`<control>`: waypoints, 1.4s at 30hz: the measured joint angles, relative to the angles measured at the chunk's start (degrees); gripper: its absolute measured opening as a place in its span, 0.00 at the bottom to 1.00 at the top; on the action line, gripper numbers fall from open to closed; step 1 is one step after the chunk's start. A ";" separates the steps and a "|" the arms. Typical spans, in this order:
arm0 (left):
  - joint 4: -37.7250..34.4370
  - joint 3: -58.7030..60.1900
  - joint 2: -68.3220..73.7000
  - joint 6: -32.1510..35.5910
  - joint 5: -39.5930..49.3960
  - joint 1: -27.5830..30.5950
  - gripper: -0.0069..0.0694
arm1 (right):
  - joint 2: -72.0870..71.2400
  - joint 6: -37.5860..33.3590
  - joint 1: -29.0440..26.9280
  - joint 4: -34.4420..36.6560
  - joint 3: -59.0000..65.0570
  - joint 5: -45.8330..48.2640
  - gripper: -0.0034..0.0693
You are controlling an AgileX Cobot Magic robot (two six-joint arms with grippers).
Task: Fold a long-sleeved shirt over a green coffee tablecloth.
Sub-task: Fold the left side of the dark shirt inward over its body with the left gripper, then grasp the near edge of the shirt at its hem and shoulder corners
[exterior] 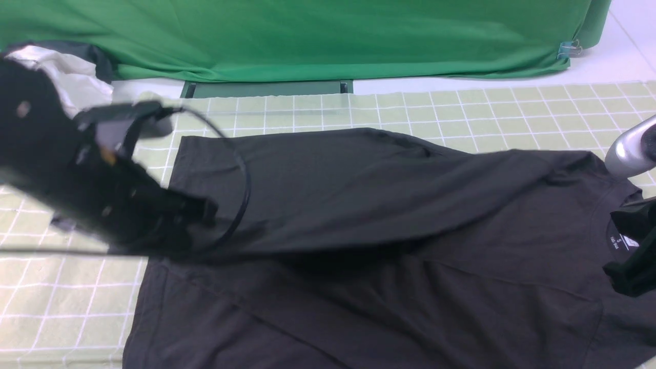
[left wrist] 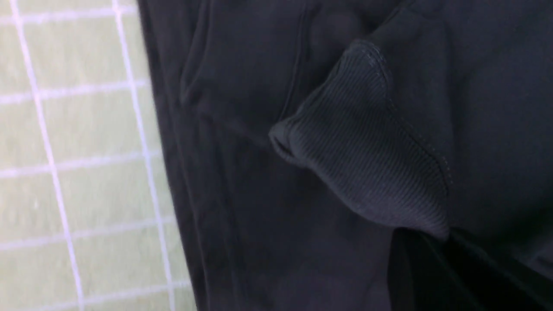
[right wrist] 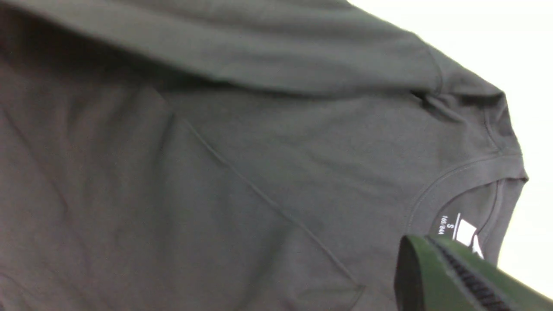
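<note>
Black soft-knit long-sleeved shirt (exterior: pixel 389 215): likely limp, light; grip hems | left hand (exterior: pixel 207 210) pinches ribbed cuff (left wrist: pixel 367 160) | right hand (exterior: pixel 633 261) closed beside white neck label (right wrist: pixel 464 231)

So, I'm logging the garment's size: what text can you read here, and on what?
"S": neck label inside the collar of the black long-sleeved shirt.
"165/84A": same label, small print, read with some doubt.
White logo mark beside them: partly hidden, no letters legible.
No other text visible.
</note>
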 joint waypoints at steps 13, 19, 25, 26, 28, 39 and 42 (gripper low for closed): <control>-5.05 8.81 -2.14 0.34 -0.06 0.00 0.27 | 0.00 0.00 0.00 2.31 0.00 -1.78 0.07; -3.11 9.09 -2.14 0.34 0.75 0.00 0.58 | 0.00 0.00 0.00 2.49 0.00 -1.78 0.08; -2.74 11.29 -2.25 0.35 9.30 0.00 0.69 | 0.00 0.00 0.00 2.49 0.00 -1.78 0.10; -2.61 12.48 -2.32 0.35 10.26 0.00 0.69 | 0.00 0.00 0.00 2.49 0.00 -1.78 0.10; -2.23 15.03 -2.52 0.25 10.93 0.00 0.68 | 0.00 0.00 0.00 2.49 0.00 -1.78 0.11; 3.98 23.22 -3.51 -5.66 6.99 0.00 0.67 | 0.00 0.03 0.00 2.66 0.00 -3.90 0.12; 4.98 23.29 -2.68 -5.96 5.20 0.00 0.67 | 0.00 0.07 0.00 2.72 0.00 -4.37 0.13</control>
